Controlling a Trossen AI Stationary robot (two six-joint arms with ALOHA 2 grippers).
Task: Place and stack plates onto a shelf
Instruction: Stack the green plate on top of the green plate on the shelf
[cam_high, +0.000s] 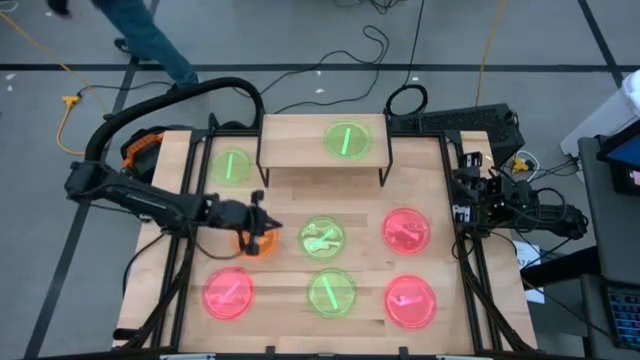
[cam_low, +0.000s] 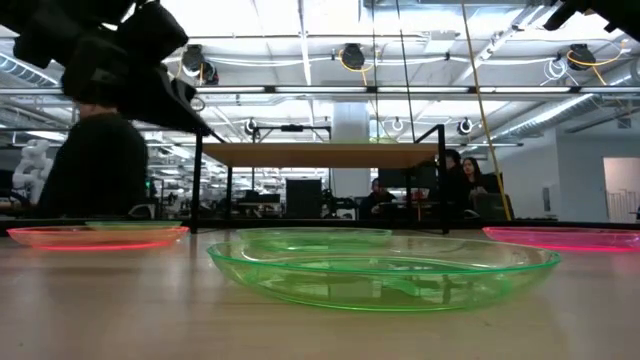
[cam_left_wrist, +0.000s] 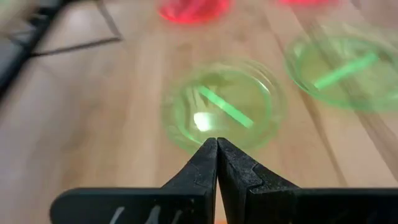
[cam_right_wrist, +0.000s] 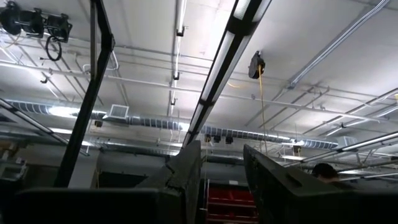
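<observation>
- Left gripper (cam_high: 268, 230) over the table's left-centre, above an orange plate (cam_high: 256, 243); fingers (cam_left_wrist: 205, 163) pressed together, nothing visibly between them
- From the left wrist, the closed tips point at the centre green plate (cam_left_wrist: 224, 107); same plate in the high view (cam_high: 321, 238), just right of the gripper
- The gripper does not touch the orange plate
- Right gripper (cam_right_wrist: 221, 180) parked off the table's right edge, camera aimed at the ceiling; fingers apart with a clear gap, holding nothing
- Shelf (cam_high: 322, 141) at the table's far edge, centre; one green plate (cam_high: 346, 139) lies on its board, right of middle
- Far-left green plate (cam_high: 231, 165) on the tabletop beside the shelf's left legs
- Near row: pink plate (cam_high: 228, 293), green plate (cam_high: 330, 293), pink plate (cam_high: 410, 301)
- Another pink plate (cam_high: 406, 230) right of the centre green one
- Low view: the front green plate (cam_low: 383, 268) lies flat on the table (cam_low: 120, 310), shelf (cam_low: 322, 154) behind it
</observation>
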